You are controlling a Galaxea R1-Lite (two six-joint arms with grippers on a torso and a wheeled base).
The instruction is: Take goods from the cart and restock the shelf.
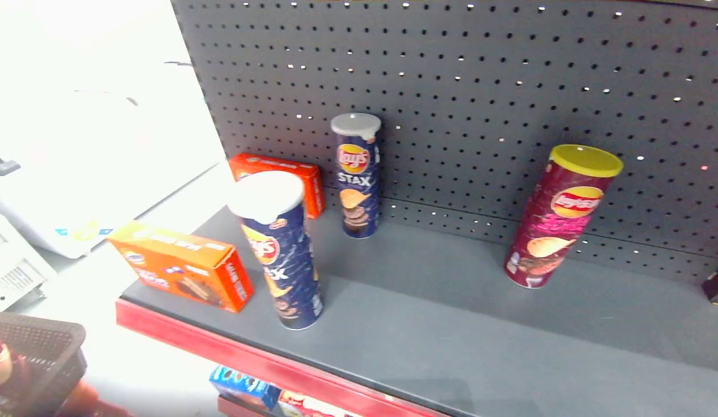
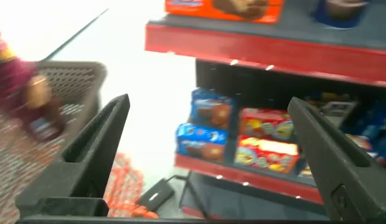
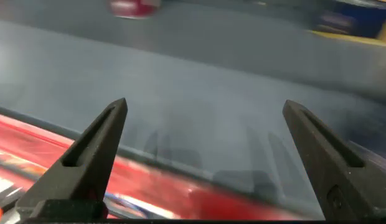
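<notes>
Left gripper [image 2: 208,102], spread wide and empty, hangs beside the dark mesh plastic cart [image 2: 81,74] with a maroon cylindrical chip can [image 2: 18,81] inside, right gripper [image 3: 205,104] equally wide over the grey red-edged metal shelf [image 1: 451,341]; best grab the can mid-body, squarely, then stand it upright.

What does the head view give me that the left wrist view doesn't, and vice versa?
Head view adds: the maroon can, the rear blue can and the pegboard behind them. Left wrist view adds: the open left tool and a frontal look at the lower shelf's packs. Both: the basket, the front orange box and the shelf's red edge.
</notes>
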